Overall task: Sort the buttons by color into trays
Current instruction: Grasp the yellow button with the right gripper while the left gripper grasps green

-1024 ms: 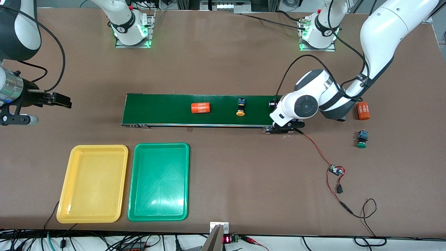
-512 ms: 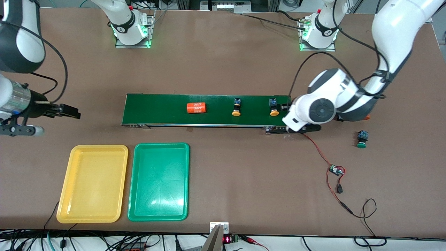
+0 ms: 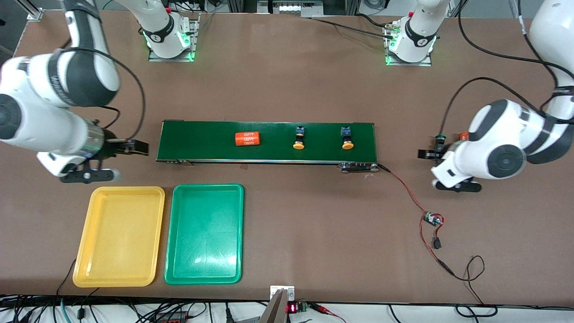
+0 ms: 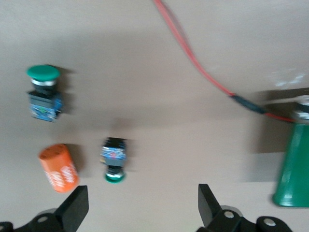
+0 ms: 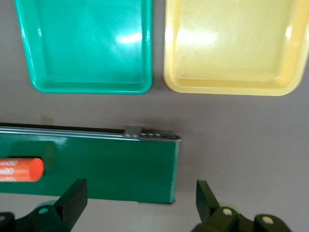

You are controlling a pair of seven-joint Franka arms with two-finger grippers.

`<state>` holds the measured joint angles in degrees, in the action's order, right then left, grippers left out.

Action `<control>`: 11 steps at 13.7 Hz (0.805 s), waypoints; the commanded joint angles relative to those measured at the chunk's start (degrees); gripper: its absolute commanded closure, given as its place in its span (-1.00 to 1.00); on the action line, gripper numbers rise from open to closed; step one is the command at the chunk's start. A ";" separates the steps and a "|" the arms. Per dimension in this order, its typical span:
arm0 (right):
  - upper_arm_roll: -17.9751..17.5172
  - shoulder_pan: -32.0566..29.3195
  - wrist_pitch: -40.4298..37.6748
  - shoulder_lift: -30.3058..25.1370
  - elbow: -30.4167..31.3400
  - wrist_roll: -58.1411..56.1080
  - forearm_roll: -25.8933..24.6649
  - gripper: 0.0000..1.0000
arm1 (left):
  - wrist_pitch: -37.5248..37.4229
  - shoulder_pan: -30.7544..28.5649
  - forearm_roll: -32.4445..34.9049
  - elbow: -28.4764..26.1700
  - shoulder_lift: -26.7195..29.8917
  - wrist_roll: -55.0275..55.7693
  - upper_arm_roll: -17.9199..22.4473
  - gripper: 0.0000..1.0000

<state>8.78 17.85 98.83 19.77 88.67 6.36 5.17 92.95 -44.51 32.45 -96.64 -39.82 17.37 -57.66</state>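
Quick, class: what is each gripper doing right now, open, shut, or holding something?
Left gripper: open, holding nothing, over the bare table by the green buttons.
Right gripper: open, holding nothing, over the conveyor belt's end.

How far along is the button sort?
Nothing sorted: yellow tray and green tray hold no buttons. Two yellow buttons ride the conveyor belt. Two green buttons lie on the table under the open, empty left gripper. The open right gripper hovers at the belt's end.
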 commanded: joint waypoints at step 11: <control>0.27 22.48 9.62 6.33 0.10 31.84 1.77 -1.00 | 25.77 -4.96 11.85 -9.27 -2.10 -20.54 13.98 -0.91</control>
<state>8.41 37.62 106.10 24.93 88.72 32.71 6.00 116.14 -48.36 42.58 -105.05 -41.33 -1.79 -43.78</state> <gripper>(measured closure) 0.000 0.018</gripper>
